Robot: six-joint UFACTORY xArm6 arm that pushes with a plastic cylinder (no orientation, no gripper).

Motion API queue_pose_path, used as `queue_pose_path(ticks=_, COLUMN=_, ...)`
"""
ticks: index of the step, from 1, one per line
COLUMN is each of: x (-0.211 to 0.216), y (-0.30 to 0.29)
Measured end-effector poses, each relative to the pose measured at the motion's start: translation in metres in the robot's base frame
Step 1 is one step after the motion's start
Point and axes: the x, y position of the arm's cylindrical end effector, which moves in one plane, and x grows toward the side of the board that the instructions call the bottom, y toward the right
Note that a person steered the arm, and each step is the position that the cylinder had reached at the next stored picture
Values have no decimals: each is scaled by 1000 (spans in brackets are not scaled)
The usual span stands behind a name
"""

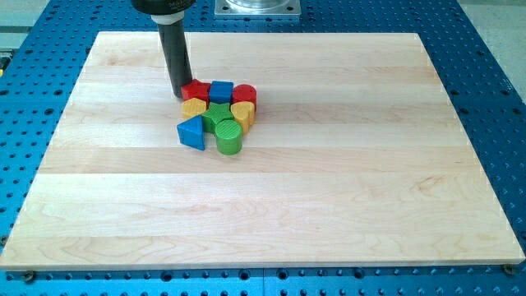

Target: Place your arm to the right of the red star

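The red star [196, 90] lies at the upper left of a tight cluster of blocks on the wooden board [329, 181]. My tip [180, 91] rests on the board just left of the red star, touching or nearly touching it. The dark rod rises from there to the view's top. To the red star's right sit a blue cube [221, 91] and a red cylinder [245, 94].
Below them lie a yellow block [194, 107], a green star [218, 113], a yellow heart [243, 114], a blue triangle [191, 132] and a green cylinder [228, 136]. A blue perforated table [493, 99] surrounds the board.
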Motion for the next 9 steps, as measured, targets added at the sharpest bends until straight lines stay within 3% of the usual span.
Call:
queue_pose_path(ticks=1, x=-5, y=0)
queue_pose_path(ticks=3, x=-64, y=15)
queue_pose_path(ticks=4, x=-64, y=60)
queue_pose_path(ticks=6, x=-32, y=87)
queue_pose_path(ticks=7, x=-8, y=87)
queue_pose_path(ticks=9, x=-4, y=44)
